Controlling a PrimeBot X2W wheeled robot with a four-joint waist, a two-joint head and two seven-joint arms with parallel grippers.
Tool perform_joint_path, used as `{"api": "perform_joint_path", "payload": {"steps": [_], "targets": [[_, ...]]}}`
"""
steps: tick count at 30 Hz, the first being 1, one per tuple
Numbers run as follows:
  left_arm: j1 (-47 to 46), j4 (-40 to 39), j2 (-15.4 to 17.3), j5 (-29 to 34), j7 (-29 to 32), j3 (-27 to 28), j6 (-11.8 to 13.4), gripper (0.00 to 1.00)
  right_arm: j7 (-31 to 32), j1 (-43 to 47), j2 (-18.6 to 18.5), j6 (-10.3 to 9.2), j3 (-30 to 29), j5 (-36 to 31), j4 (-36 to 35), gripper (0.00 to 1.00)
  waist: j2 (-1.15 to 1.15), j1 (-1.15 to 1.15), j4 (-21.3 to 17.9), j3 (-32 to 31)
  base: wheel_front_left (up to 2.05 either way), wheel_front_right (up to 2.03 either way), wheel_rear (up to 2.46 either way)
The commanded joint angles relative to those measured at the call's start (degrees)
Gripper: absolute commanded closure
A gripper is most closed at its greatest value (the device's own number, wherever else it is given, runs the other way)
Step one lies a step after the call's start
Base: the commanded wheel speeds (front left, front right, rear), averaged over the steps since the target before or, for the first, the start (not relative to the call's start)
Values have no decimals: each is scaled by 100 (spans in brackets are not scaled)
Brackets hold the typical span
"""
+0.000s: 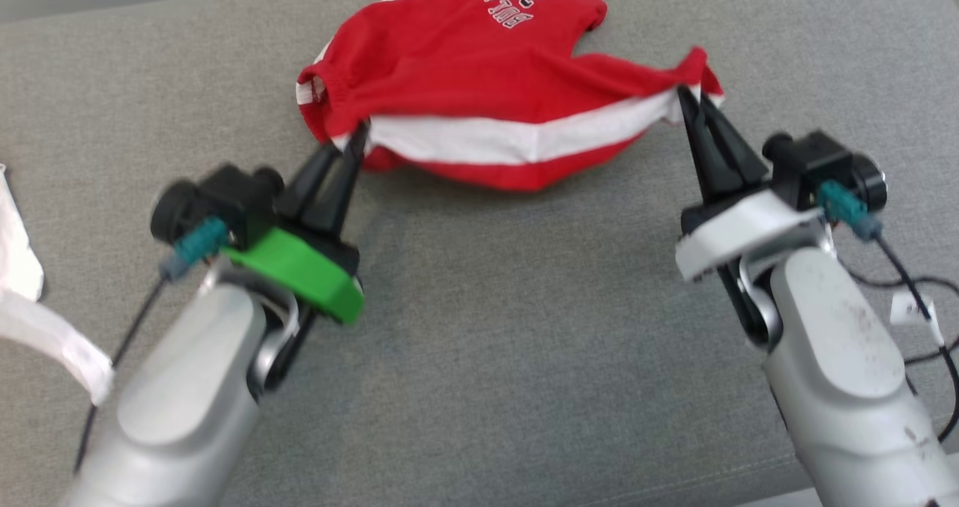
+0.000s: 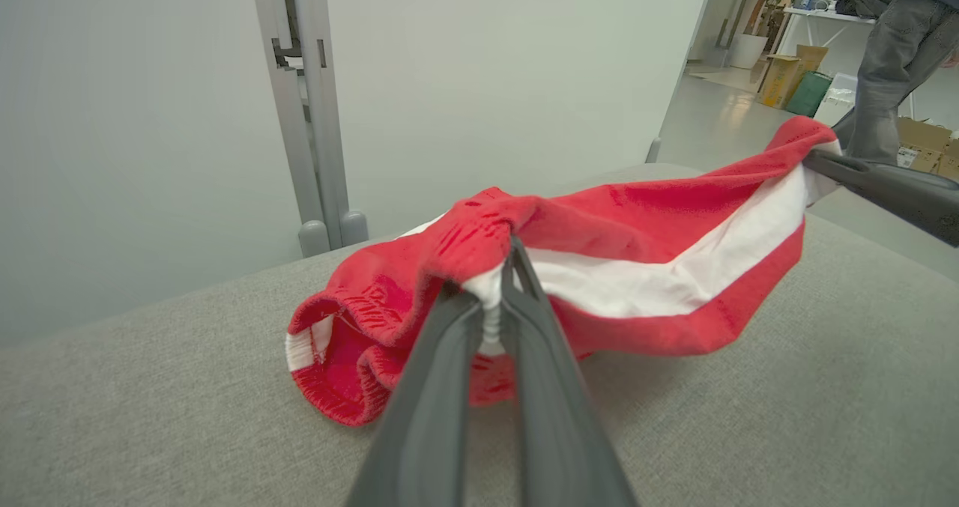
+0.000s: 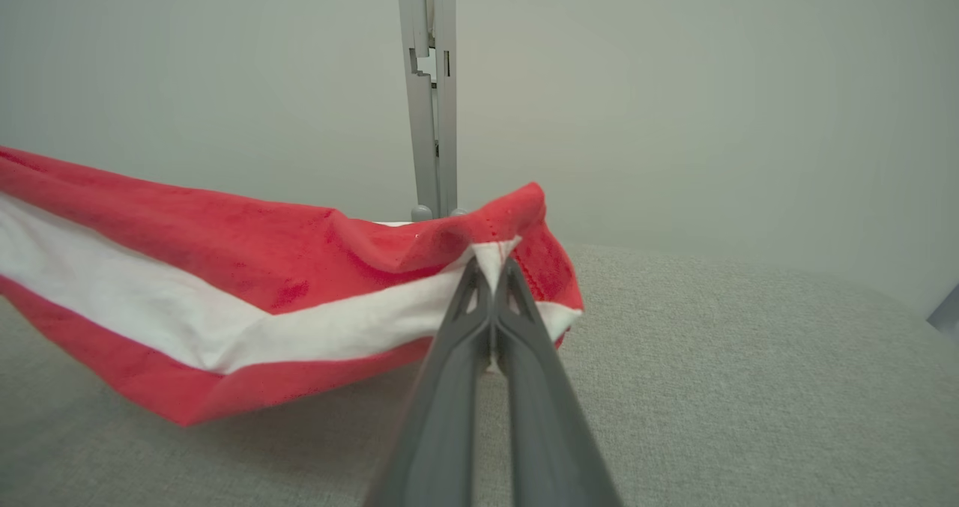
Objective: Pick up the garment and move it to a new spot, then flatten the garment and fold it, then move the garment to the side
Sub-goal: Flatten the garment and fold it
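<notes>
The garment [image 1: 479, 80] is a red pair of shorts with a white stripe and white-outlined "BULLS 23" lettering, lying partly lifted on the grey cushion surface. My left gripper [image 1: 358, 134] is shut on its near left edge, and in the left wrist view the garment [image 2: 637, 245] bunches around the left gripper [image 2: 498, 282]. My right gripper [image 1: 685, 95] is shut on the garment's right corner; the right wrist view has the right gripper [image 3: 492, 267] pinching the garment [image 3: 225, 267] at the white stripe. The striped hem hangs stretched between both grippers, above the surface.
The grey cushion surface [image 1: 509, 327] spreads wide in front of the garment. A white cloth [image 1: 30, 305] lies at the left edge. Black cables [image 1: 921, 297] trail at the right. A grey post [image 2: 315, 117] stands behind, and a person's legs [image 2: 891, 65] show far off.
</notes>
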Motion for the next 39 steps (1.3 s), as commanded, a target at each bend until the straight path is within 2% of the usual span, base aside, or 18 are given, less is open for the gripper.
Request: {"api": "perform_joint_path", "payload": {"steps": [1, 10, 14, 20, 22, 25, 31, 39], "targets": [[274, -123, 30, 75, -17, 10, 12, 100, -25, 233, -20, -8, -24, 56, -126, 100, 0, 0, 45, -152, 0, 0, 0], [1670, -930, -77, 110, -19, -11, 89, 100, -27, 1607, -87, -8, -303, 66, -934, 100, 0, 0, 104, -751, 0, 0, 0], [2080, -1260, 14, 102, -5, -98, 154, 100, 72, 2115, -112, -8, -375, 76, -1343, 100, 0, 0, 130, -1010, 0, 0, 0], [2568, -1898, 239, 28, 177, -161, 326, 100, 513, 2875, -193, -8, -571, 24, -2341, 100, 0, 0, 167, -1243, 0, 0, 0], [2811, -2173, 318, -40, 274, -146, 473, 100, 820, 3195, -157, -8, -679, 51, -2806, 100, 0, 0, 183, -1256, 0, 0, 0], [2975, -2320, 301, -159, 323, -127, 566, 100, 1048, 3380, -133, -8, -767, 102, -3073, 100, 0, 0, 205, -1215, 0, 0, 0], [3062, -2166, 163, -430, 479, -178, 541, 100, 1239, 3224, -222, -8, -893, -21, -2862, 100, 0, 0, 290, -962, 0, 0, 0], [2625, -1641, -146, -755, 666, -233, 336, 100, 1470, 2275, -466, -8, -840, 139, -2018, 100, 0, 0, 499, -514, 0, 0, 0]]}}
